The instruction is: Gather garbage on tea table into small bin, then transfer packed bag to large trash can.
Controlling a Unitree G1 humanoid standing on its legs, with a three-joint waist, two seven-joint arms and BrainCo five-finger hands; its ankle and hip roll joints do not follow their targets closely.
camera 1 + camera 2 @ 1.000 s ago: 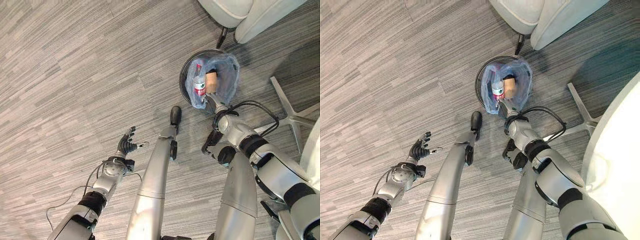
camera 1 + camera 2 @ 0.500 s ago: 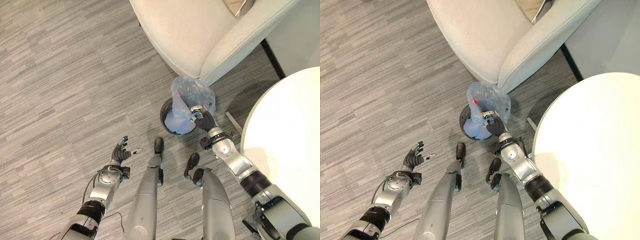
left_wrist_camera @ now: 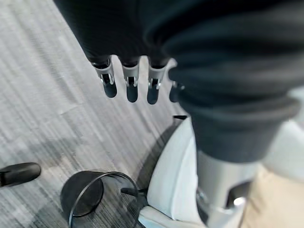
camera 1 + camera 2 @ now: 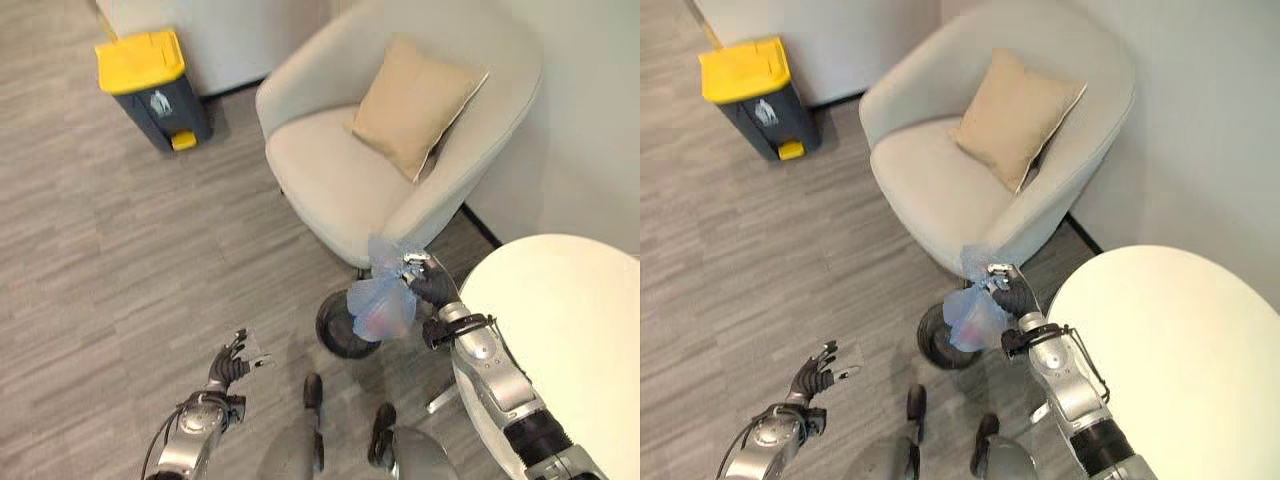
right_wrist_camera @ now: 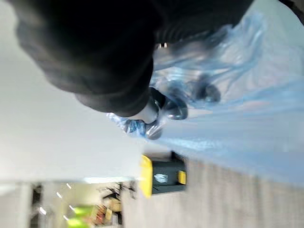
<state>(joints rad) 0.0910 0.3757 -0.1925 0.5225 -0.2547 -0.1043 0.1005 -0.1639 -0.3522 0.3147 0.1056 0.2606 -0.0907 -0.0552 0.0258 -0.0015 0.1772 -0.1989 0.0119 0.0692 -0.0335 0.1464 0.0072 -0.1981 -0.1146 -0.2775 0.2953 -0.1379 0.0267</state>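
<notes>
The right robot hand [image 4: 432,285] sits right of centre in the left eye view, its silver-grey arm rising from the lower right, and its fingers are clenched on the gathered neck of a translucent blue plastic garbage bag [image 4: 381,308]. In the right wrist view the dark fingertips [image 5: 176,109] pinch the crumpled blue film. The left robot hand [image 4: 230,366] hangs low in the lower left of the frame, fingers spread and relaxed, grasping nothing; its wrist view shows straight fingers [image 3: 131,88] over the floor.

The bag hangs off the floor, directly below and to the left of the right robot hand, just above a small round black bin [image 4: 342,330] that stands on the grey striped carpet [image 4: 120,260]. Just behind the bag, a cream upholstered armchair [image 4: 330,180] carrying a tan square cushion [image 4: 415,105] fills the upper middle of the frame. A round white counter [image 4: 560,330] takes the lower right corner, beside the right arm. A dark grey pedal trash can with a yellow lid [image 4: 152,88] stands in the upper left, well apart from the bag, with the armchair's left edge between them.
</notes>
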